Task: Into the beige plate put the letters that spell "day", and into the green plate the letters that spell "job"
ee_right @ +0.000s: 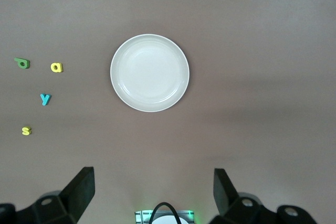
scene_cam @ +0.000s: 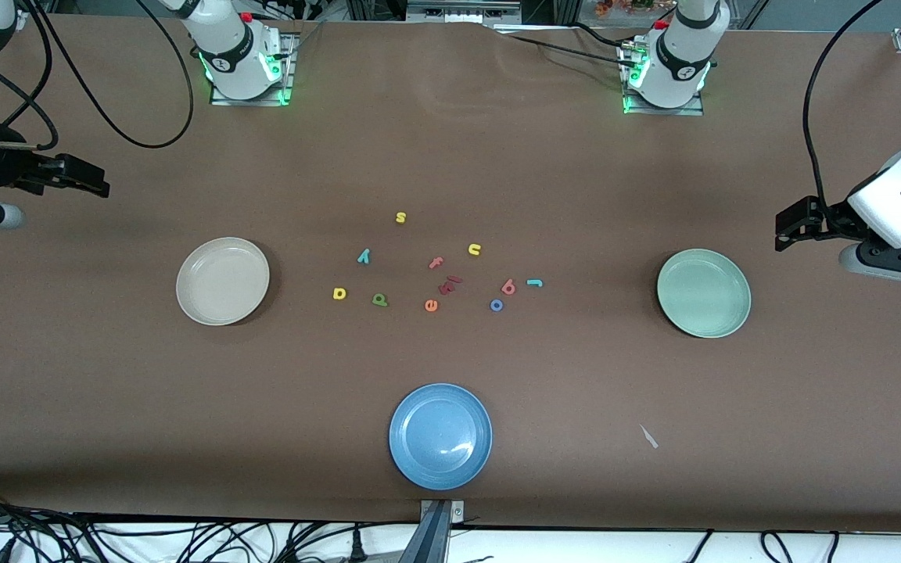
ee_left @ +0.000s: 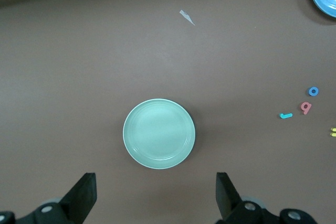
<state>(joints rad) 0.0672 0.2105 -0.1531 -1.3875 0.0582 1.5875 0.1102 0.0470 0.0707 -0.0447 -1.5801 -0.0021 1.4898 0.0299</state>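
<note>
You're looking at a brown matte surface (scene_cam: 450, 156), evenly lit, slight wrinkle at the top edge. Black cables (scene_cam: 184, 539) tangle along a white floor strip below it.

Loose foam letters (scene_cam: 435, 270); no labels

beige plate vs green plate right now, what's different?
Colour: the beige plate is cream, the green plate pale mint.
Place: the beige plate sits toward the right arm's end of the table, the green plate toward the left arm's end.
Nearest letters: the yellow a lies closest to the beige plate, the teal j closest to the green plate.
Shared: both round, shallow, similar in size, no letters inside.
</note>
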